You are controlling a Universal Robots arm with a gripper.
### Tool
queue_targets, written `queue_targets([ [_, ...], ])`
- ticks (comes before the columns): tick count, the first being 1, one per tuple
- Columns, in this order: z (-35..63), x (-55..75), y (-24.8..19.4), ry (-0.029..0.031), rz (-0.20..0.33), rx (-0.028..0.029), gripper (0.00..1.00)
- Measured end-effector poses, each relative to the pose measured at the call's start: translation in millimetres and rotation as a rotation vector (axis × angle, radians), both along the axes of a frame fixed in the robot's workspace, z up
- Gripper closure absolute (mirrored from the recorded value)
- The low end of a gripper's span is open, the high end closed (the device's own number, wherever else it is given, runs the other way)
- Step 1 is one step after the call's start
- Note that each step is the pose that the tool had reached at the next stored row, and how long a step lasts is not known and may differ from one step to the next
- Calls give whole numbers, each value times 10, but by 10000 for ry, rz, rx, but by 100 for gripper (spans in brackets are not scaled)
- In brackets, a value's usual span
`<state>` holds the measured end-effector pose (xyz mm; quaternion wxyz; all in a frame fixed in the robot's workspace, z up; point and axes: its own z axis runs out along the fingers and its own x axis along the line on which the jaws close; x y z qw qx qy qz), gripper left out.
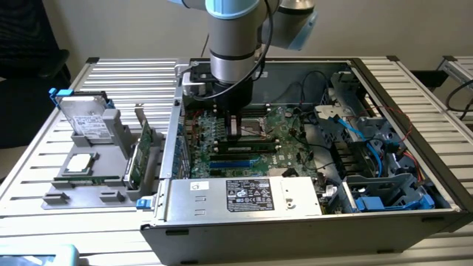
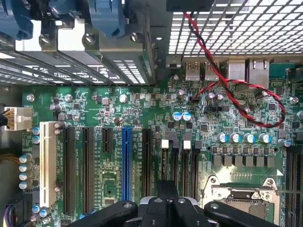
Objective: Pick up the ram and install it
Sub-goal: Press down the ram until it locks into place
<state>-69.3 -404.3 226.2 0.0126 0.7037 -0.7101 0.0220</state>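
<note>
Inside the open computer case (image 1: 414,166), over the motherboard (image 2: 142,118), I see my gripper (image 1: 235,126) with fingers (image 2: 165,208) pinched shut – on nothing. A ram stick (image 1: 247,148) sits seated in its slot just beside the fingertips – toward the near side.

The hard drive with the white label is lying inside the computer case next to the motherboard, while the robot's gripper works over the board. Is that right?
Not quite. The exterior view shows the hard drive standing in a grey holder on the slatted table, outside the computer case, on the exterior view's left. The rest holds: the gripper is down over the motherboard.
</note>
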Motion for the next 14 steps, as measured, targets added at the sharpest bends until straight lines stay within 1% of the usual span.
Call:
queue_targets([
  [3, -15, 0, 0, -29, 1, 0, 89],
  [4, -16, 1, 1, -32, 2, 5, 89],
  [5, 1, 7, 3, -51, 5, 21, 89],
  [6, 40, 18, 4, -48, 6, 27, 89],
  [8, 120, 60, -1, -31, 2, 7, 89],
  [14, 246, 275, -18, -7, 9, 8, 89],
])
